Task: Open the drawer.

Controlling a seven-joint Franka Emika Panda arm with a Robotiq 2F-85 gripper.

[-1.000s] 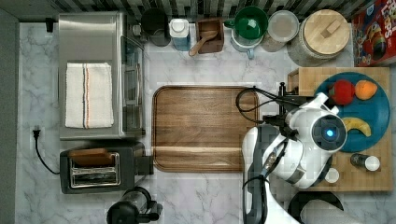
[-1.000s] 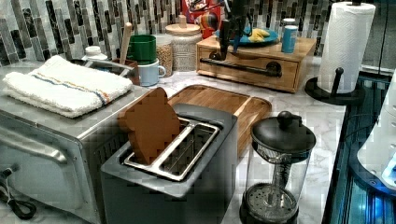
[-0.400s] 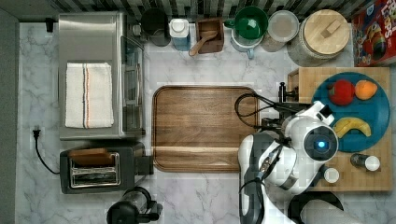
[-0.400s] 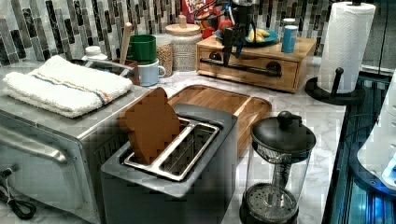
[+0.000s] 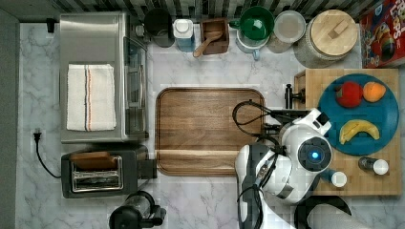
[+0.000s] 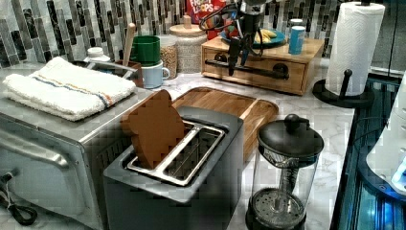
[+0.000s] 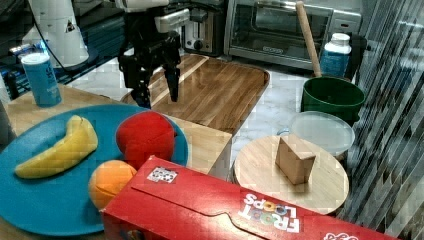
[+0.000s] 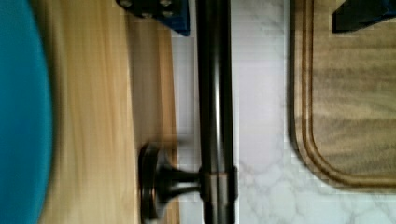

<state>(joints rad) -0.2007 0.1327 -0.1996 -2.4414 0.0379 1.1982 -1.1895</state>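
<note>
Readable print — one cereal box

The red cereal box [image 7: 210, 210] lying in the right view's foreground carries "FROOT LOOPS" in coloured letters on its upper face, beside a small white square sticker whose pattern cannot be read. In the left view the same box [image 6: 205, 8] stands by the tiled wall, showing "FROOT LOOPS" partly cut off — nothing else is legible.

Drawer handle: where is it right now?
In the left view the black bar handle runs across the drawer front, between the wooden tray and blue plate, with the open tool straddling it.
</note>
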